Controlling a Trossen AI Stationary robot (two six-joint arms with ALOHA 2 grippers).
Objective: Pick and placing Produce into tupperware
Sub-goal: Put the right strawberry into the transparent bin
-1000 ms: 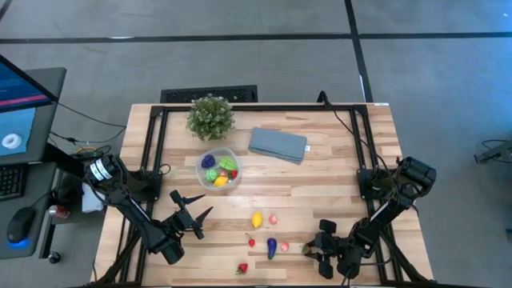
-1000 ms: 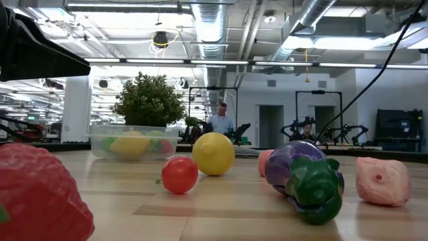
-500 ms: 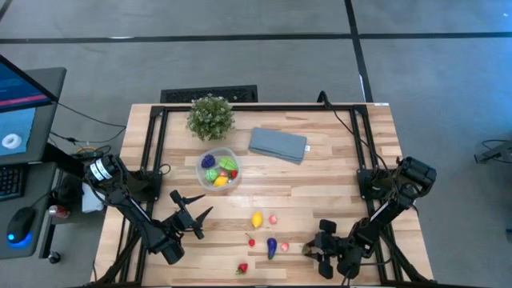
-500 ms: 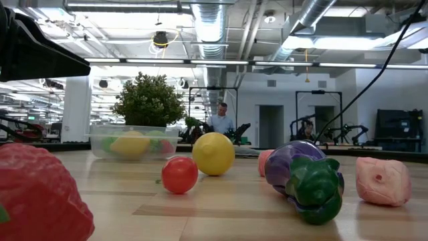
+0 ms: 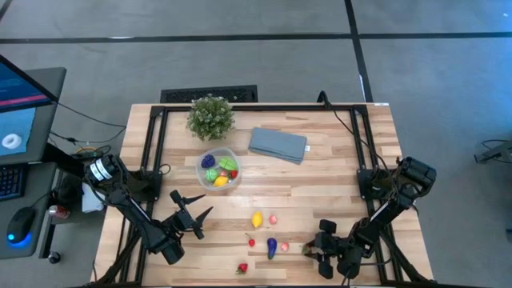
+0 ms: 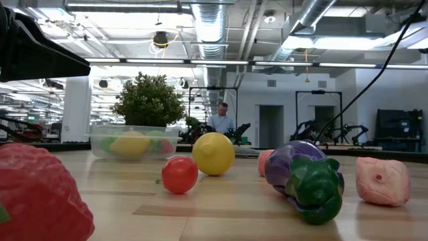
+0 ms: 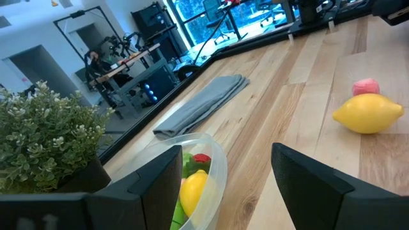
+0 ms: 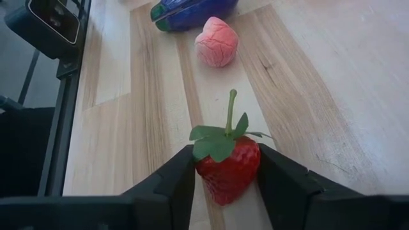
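the right end effector (image 8: 223,176) sits low over the near right part of the worktop (image 5: 336,168), its two dark fingers (image 8: 169,182) clenched on a red strawberry (image 8: 227,167) whose green leaves and stem point away from the wrist. just ahead of it on the wood lie a pink piece (image 8: 216,41) and, a little farther, a purple-blue eggplant (image 8: 192,11). from above, a yellow lemon (image 5: 257,219), a small pink piece (image 5: 273,218), a tiny red ball (image 5: 251,242) and another red strawberry (image 5: 242,269) lie scattered between the two end effectors.

the left end effector (image 5: 192,210) hovers at the near left side, fingers (image 7: 305,182) spread apart and holding nothing. straight ahead of it stands the tupperware (image 7: 214,176), already holding yellow, green, red and purple pieces. beyond the tupperware are the potted plant (image 5: 210,117) and a folded grey-blue cloth (image 5: 278,145), the cloth lying off to the tupperware's right.
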